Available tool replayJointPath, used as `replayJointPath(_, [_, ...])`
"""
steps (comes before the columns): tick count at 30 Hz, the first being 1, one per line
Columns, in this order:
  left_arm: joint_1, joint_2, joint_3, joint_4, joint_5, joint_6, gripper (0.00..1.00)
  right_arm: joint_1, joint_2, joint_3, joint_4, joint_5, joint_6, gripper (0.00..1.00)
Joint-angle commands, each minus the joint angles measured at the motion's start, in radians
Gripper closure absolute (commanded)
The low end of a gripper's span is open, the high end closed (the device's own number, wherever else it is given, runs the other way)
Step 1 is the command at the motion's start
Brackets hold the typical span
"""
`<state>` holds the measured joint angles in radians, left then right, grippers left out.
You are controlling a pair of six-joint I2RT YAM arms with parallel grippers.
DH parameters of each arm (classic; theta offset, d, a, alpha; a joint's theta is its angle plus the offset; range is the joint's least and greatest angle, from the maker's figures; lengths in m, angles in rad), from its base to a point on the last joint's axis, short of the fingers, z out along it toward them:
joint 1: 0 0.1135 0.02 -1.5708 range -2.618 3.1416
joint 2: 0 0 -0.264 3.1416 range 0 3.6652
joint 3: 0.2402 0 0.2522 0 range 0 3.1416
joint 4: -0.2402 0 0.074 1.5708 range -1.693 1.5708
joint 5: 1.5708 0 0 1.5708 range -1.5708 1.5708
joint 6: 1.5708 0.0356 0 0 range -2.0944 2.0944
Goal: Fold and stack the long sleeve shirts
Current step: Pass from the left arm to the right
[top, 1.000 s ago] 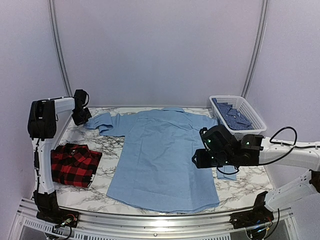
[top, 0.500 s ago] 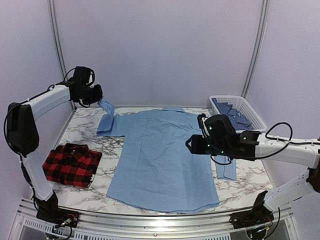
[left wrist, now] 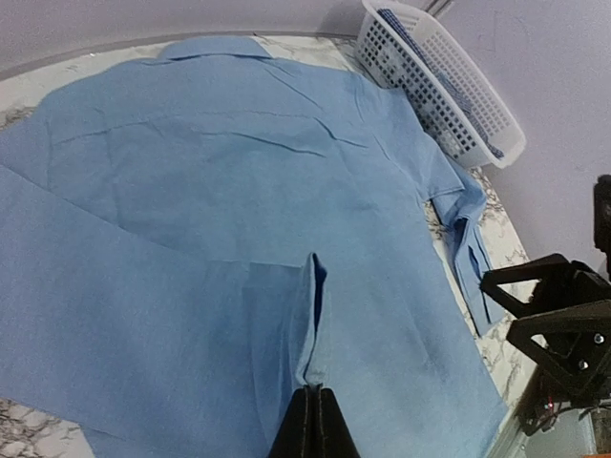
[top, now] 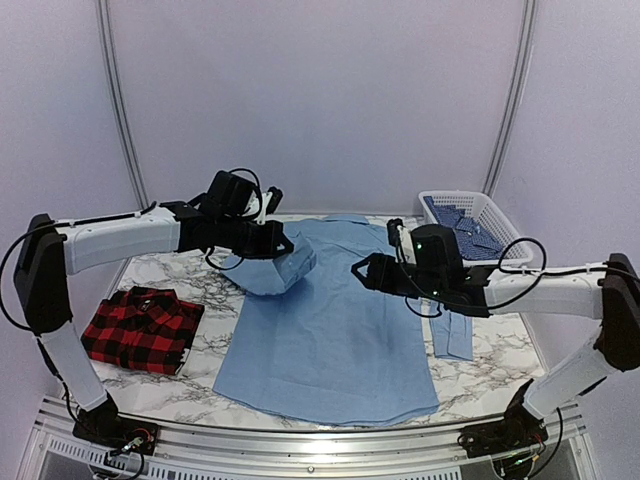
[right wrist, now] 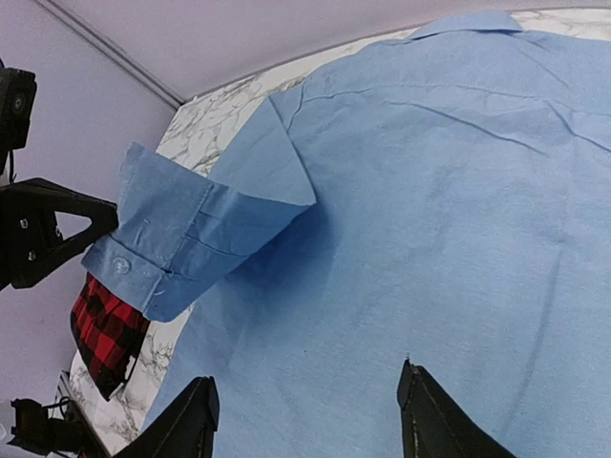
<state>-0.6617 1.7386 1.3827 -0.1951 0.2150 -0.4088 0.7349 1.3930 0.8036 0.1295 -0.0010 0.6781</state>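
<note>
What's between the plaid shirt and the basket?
The blue shirt, spread flat, fills most of the stretch from plaid shirt to basket; clearest in the top view.

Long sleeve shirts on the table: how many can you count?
2. The plain light blue cloth shirt lies spread centrally; the folded red-and-black plaid shirt sits left. Dark blue cloth in the white plastic basket may be another.

Left of the light blue shirt (top: pixel 330 330), the left arm (top: pixel 120 235) has smooth white link shells between boxy black joint housings, with thin black cables looping off it, and the left gripper (left wrist: pixel 313 393) ends in two slim black fingers (left wrist: pixel 305 431). Right of the shirt, the right arm (top: pixel 545 292) is built alike, with small green lights (top: pixel 420 240) on its black wrist housing and broad, flat black fingers (right wrist: pixel 186 425) on the right gripper (right wrist: pixel 307 374). Nearer than the shirt, the black bases (top: pixel 100 420) carry tangles of coloured wire.
</note>
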Motion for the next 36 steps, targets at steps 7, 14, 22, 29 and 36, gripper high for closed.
replayJointPath(7, [-0.101,0.019,-0.061,0.161,0.072,-0.075,1.0,0.002,0.178,0.131,0.219,-0.196,0.054,0.27])
replayJointPath(14, [-0.126,0.05,-0.087,0.229,0.084,-0.081,1.0,0.006,0.203,0.119,0.288,-0.176,0.129,0.17])
replayJointPath(22, [-0.169,0.069,-0.108,0.265,0.053,-0.044,1.0,0.009,0.251,0.133,0.288,-0.157,0.208,0.15])
replayJointPath(29, [-0.211,0.073,-0.124,0.278,-0.011,0.008,1.0,0.01,0.278,0.154,0.256,-0.153,0.234,0.26])
replayJointPath(36, [-0.232,0.082,-0.123,0.281,-0.102,0.043,1.0,0.012,0.288,0.153,0.225,-0.163,0.247,0.37])
